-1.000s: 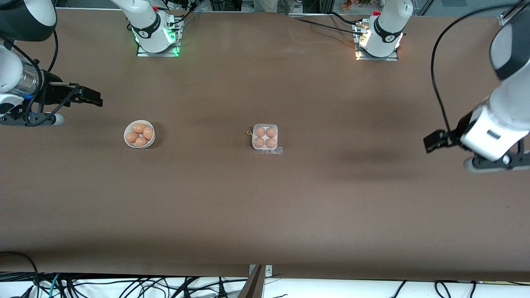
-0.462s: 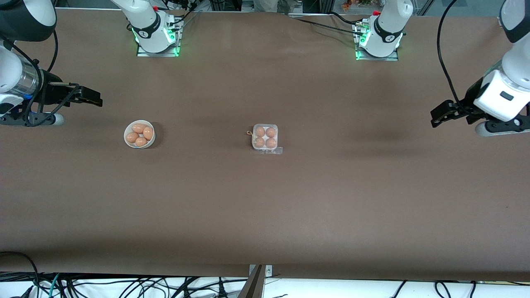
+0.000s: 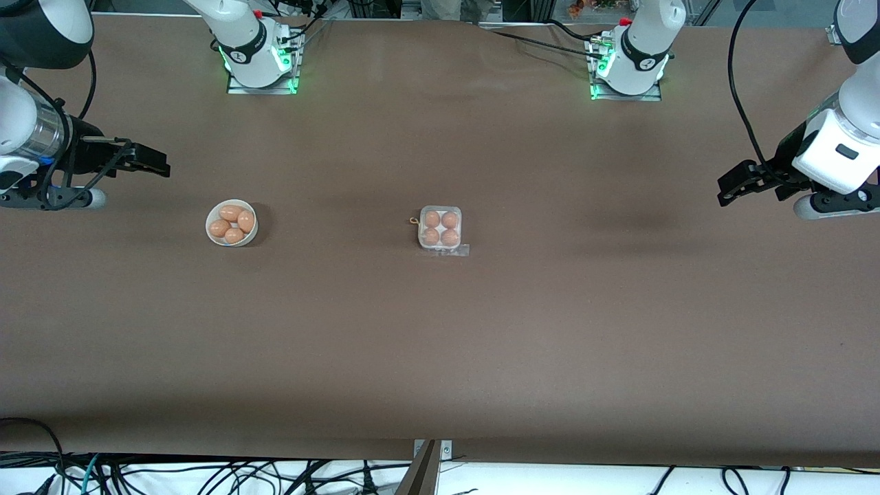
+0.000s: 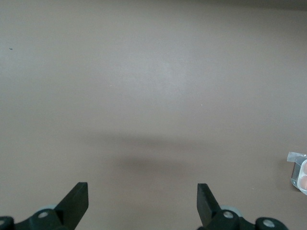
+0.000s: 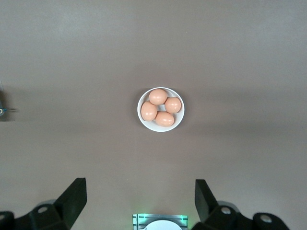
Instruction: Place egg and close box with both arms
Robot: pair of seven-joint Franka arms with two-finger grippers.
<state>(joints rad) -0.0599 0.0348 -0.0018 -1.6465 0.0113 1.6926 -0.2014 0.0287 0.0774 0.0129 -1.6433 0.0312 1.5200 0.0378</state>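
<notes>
box [image 3: 440, 228] seemingly closed with four eggs mid-table, bowl [image 3: 232, 223] toward the right arm's end, left gripper [image 3: 730, 187] and right gripper [image 3: 155, 163] both agape over bare table ends

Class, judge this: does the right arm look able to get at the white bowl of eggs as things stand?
Probably yes. The right claw hangs open over bare table near the bowl, holding nothing, and nothing stands between them; the eggs lie uncovered.

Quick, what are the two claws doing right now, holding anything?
Left gripper: open, holding nothing, over bare table.
Right gripper: open, holding nothing, up near the bowl of eggs.
</notes>
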